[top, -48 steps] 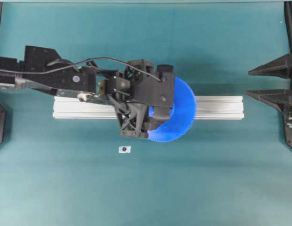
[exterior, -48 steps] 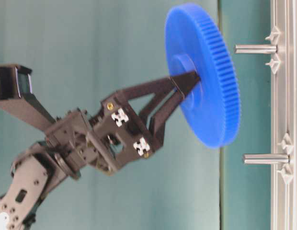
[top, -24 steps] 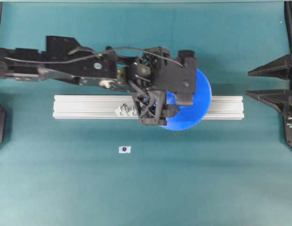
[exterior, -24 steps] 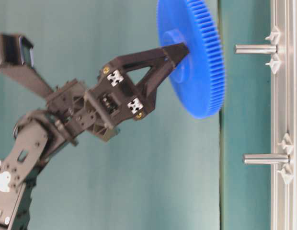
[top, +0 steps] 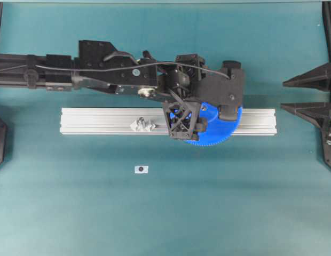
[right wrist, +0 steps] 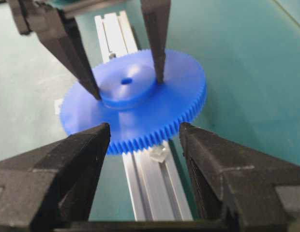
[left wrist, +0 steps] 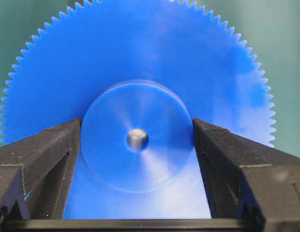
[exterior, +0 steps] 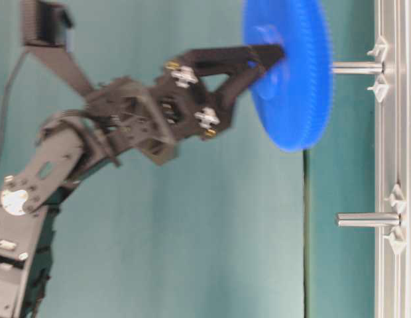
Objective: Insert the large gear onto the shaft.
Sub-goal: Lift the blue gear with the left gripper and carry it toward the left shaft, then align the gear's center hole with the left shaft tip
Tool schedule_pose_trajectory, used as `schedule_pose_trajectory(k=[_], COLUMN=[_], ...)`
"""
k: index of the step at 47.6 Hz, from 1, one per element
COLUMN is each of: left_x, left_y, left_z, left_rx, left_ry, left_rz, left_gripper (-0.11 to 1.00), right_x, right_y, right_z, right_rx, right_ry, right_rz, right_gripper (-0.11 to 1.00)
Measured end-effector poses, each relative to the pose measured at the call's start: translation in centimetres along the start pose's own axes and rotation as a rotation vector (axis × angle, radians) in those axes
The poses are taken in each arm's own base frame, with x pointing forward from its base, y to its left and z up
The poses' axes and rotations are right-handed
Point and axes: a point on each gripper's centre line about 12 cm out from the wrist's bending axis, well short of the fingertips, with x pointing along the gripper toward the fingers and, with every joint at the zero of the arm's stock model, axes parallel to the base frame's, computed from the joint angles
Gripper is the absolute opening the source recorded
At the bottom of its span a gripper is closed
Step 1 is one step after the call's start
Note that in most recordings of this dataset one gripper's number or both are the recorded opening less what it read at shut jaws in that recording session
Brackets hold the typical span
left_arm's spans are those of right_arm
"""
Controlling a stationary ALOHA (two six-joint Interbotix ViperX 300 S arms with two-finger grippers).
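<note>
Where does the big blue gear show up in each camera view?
Overhead: large gear right of centre, over the aluminium rail, partly under the left gripper.
Table-level: top right, at the shaft tip.
Left wrist: fills the frame, hub clamped.
Right wrist: centre, above the rail.
Shared landmark: the rail.

Overhead: straight down on the teal surface (top: 165,213), rail (top: 91,121) across mid-frame. Table-level: low, turned sideways, rail (exterior: 391,159) down the right edge. Left wrist: very close on the large gear (left wrist: 140,96), filling the frame. Right wrist: low, along the rail (right wrist: 150,183), same large gear (right wrist: 135,104) at centre.
</note>
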Motion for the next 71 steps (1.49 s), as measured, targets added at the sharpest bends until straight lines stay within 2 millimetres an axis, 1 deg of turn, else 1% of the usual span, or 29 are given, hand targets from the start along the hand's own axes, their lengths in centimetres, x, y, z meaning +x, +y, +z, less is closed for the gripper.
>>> schedule_pose_trajectory(k=[6,21,42,56,71], left_x=[0.5,2.5,2.8,3.0,3.1], left_y=[0.3,1.7,1.7,1.2,-0.3], left_z=[-0.4,-1.7,-1.6,-1.9,-1.6], left_rx=[0.008,-0.017,-0.02,-0.023,-0.022], left_ry=[0.012,0.041,0.027,0.033,0.03], left_rz=[0.002,0.015,0.018,0.01,-0.006], left_gripper=[0.78,0.78,0.78,0.78,0.78], right_x=[0.0,0.0,0.0,0.0,0.0], right_y=[0.0,0.0,0.0,0.0,0.0], right_z=[0.0,0.0,0.0,0.0,0.0], right_rx=[0.0,0.0,0.0,0.0,0.0], right_ry=[0.0,0.0,0.0,0.0,0.0], right_rz=[0.0,0.0,0.0,0.0,0.001], right_gripper=[0.68,0.69,0.68,0.68,0.68])
